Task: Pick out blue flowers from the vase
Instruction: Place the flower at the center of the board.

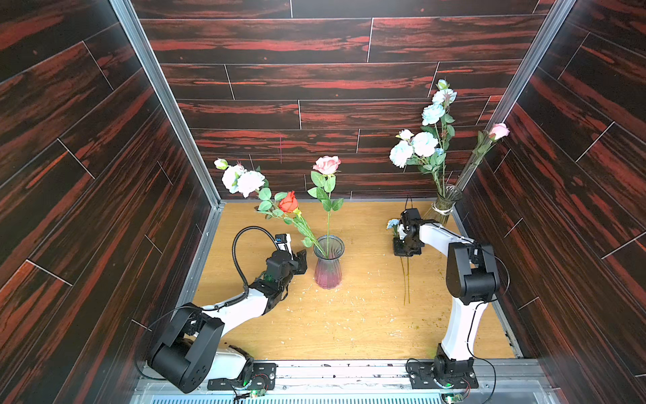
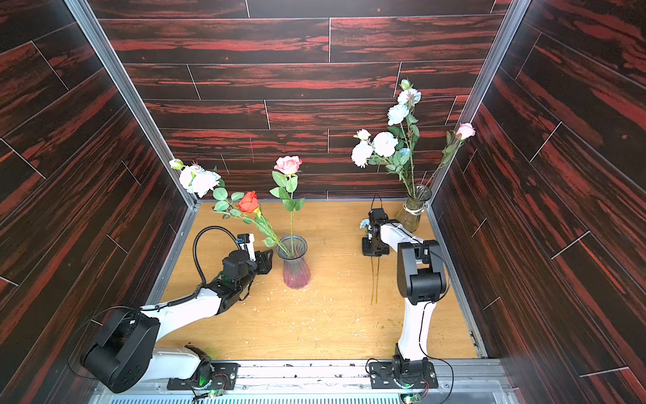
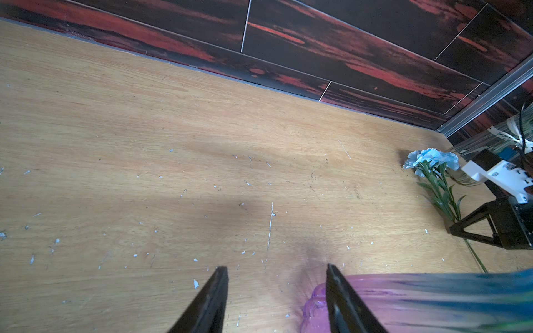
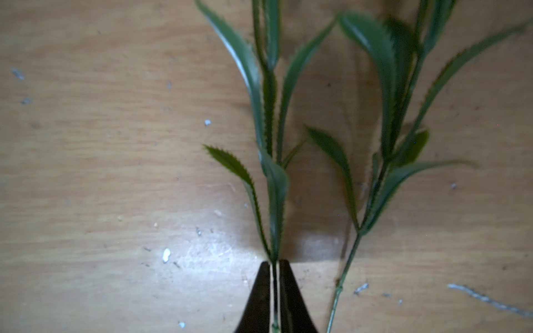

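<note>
The purple vase (image 1: 328, 269) holds a pale blue-white spray (image 1: 244, 180) leaning left, a red rose (image 1: 288, 202) and a pink rose (image 1: 327, 164). My left gripper (image 3: 275, 266) stands open just left of the vase, nothing between its fingers. My right gripper (image 4: 275, 263) is low on the table to the right. A thin green stem (image 4: 276, 201) of a blue flower (image 3: 429, 161) runs through its jaws, which stand a slit apart with light on both sides. A second stem (image 4: 346, 268) lies beside it on the table.
A clear vase (image 1: 445, 204) in the back right corner holds more pale blue sprays (image 1: 421, 143) and a pink rose (image 1: 499, 131). Dark wall panels close in the wooden table (image 1: 349, 325) on three sides. Small white flecks litter the tabletop.
</note>
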Motion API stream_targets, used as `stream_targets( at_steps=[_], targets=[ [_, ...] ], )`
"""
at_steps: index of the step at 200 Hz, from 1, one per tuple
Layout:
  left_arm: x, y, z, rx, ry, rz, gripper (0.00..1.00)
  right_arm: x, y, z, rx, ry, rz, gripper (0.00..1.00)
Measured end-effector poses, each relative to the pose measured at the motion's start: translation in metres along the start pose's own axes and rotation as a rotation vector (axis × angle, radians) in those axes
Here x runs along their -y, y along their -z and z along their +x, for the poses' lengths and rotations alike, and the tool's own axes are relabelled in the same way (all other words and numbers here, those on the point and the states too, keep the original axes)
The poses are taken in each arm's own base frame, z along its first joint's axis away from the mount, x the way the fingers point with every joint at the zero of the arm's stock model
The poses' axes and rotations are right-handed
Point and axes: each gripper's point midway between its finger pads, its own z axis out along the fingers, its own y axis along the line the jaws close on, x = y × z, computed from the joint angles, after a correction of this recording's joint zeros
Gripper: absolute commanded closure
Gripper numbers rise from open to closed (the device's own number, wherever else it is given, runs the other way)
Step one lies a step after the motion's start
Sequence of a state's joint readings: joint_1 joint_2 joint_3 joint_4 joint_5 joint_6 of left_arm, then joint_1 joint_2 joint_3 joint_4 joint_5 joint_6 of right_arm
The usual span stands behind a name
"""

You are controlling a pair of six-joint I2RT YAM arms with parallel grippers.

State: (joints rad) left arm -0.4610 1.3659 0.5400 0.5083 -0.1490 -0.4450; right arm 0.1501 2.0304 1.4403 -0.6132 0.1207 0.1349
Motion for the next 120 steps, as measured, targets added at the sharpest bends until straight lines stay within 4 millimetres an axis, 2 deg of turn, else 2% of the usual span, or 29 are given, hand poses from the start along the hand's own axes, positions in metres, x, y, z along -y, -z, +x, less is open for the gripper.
stream_targets(
  at_steps=[21, 50, 65, 78, 95, 120],
  targets=[
    [0.000, 0.000, 0.000, 0.000, 0.000, 0.000, 0.44, -0.001, 0.003, -0.009, 0.028, 0.005, -0.002, 0.76],
    [0.000, 0.000, 0.000, 0.000, 0.000, 0.000, 0.44, -0.003, 0.004, -0.010, 0.043, 0.011, -0.012, 0.67],
    [0.000, 0.000, 0.000, 0.001, 0.000, 0.000, 0.44, -0.005, 0.015, -0.007, 0.063, 0.013, -0.021, 0.64],
    [0.000, 0.002, -0.001, 0.005, 0.001, 0.003, 0.44, -0.007, 0.035, -0.005, 0.104, 0.018, -0.030, 0.60],
    [0.002, 0.010, -0.006, 0.023, 0.002, 0.012, 0.43, -0.018, 0.071, -0.008, 0.201, 0.036, -0.051, 0.57],
    [0.001, 0.034, -0.014, 0.061, 0.007, 0.026, 0.42, -0.053, 0.131, -0.012, 0.378, 0.115, -0.094, 0.57]
  ],
)
